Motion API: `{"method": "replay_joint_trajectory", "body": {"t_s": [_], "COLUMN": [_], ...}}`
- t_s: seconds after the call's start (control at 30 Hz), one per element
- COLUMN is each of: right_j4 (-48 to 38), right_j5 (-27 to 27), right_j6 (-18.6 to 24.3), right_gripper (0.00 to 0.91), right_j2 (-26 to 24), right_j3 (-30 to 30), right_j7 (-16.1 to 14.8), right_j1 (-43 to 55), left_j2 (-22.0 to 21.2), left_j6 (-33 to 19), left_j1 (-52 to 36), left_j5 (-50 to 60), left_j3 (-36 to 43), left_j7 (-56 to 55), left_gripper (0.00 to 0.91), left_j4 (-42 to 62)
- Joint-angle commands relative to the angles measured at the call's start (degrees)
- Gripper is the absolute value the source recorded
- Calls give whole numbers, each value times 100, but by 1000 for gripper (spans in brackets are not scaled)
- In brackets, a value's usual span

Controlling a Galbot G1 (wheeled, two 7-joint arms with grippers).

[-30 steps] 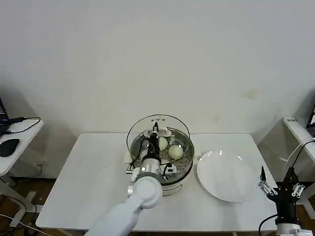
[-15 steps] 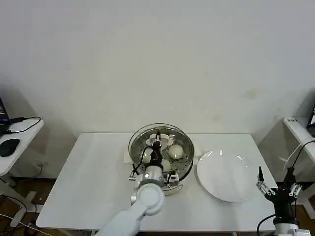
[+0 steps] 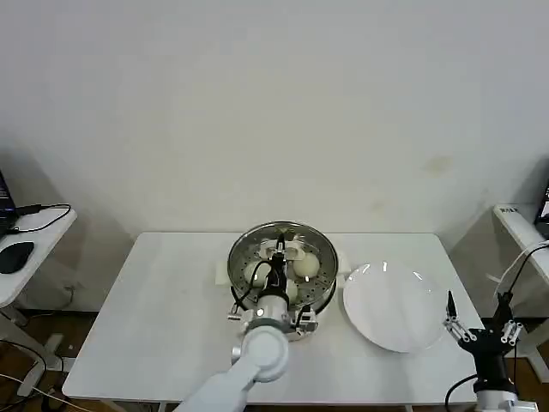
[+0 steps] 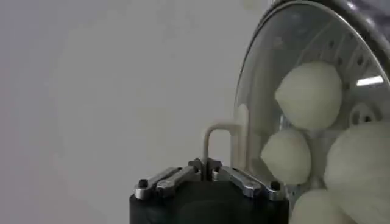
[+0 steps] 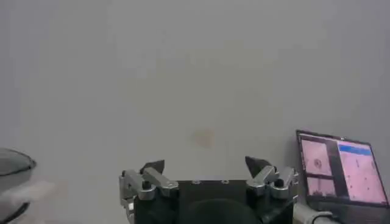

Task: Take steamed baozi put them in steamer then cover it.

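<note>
left gripper [image 3: 276,262] clamps the cover [image 3: 282,255] atop the steamer [image 3: 319,296].

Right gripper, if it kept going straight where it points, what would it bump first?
Probably nothing near. The right gripper, jaws open, points over open space toward the pale wall; depth is unclear.

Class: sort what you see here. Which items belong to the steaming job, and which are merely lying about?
Job: steamer; baozi inside it; cover on top, held by the left end effector.
Lying about: white plate; computer mouse on the side desk; idle right end effector.
</note>
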Motion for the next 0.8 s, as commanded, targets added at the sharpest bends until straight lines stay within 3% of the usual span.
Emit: {"method": "replay_joint_trajectory", "body": {"t_s": [0.03, 0.8], "right_j4": [14, 13], "right_j5": [15, -24], "right_j6": [1, 39], "right_gripper": [907, 907], "right_j2": [1, 42], "right_j3": [-9, -79], "right_j7": [-2, -30], "right_j1": [3, -35], "left_j2": [-39, -140], "left_j6": [-8, -12], "left_j1": [19, -77], "left_j5": [37, 35], "left_j3": [11, 5], "left_j7": [17, 38], "left_gripper": [0, 0], "left_j4": [43, 156]}}
